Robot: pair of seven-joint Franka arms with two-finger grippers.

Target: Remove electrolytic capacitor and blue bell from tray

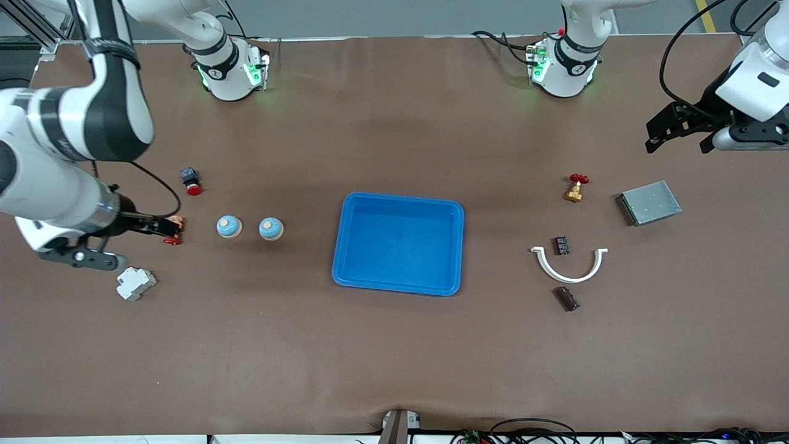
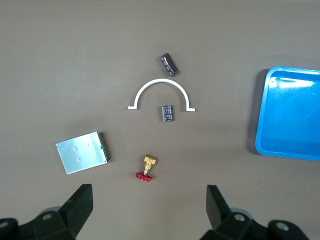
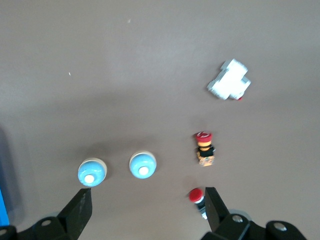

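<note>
A shallow blue plastic tray (image 1: 399, 243) sits at the middle of the brown bench (image 1: 394, 345), with nothing in it. Toward the right arm's end stand two pale blue dome-shaped bells (image 1: 229, 227) (image 1: 270, 229), side by side and just apart. Past them lie a red-capped push button (image 1: 191, 180), a small orange-and-red push button (image 1: 174, 229) and a white plastic breaker block (image 1: 135, 283). The right tool (image 1: 157, 226) hangs over that orange-and-red button, its fingers spread wide and holding nothing.

Toward the left arm's end, one dark cylindrical capacitor (image 1: 561, 245) lies inside the curve of a white plastic half-ring (image 1: 569, 266); a second dark capacitor (image 1: 566, 298) lies just outside the ring, nearer the front camera. A brass valve with a red handwheel (image 1: 576, 188) and a flat grey metal box (image 1: 650, 203) lie farther back. The left tool (image 1: 678, 139) hangs above the bench near the metal box (fingers wide apart, empty).
</note>
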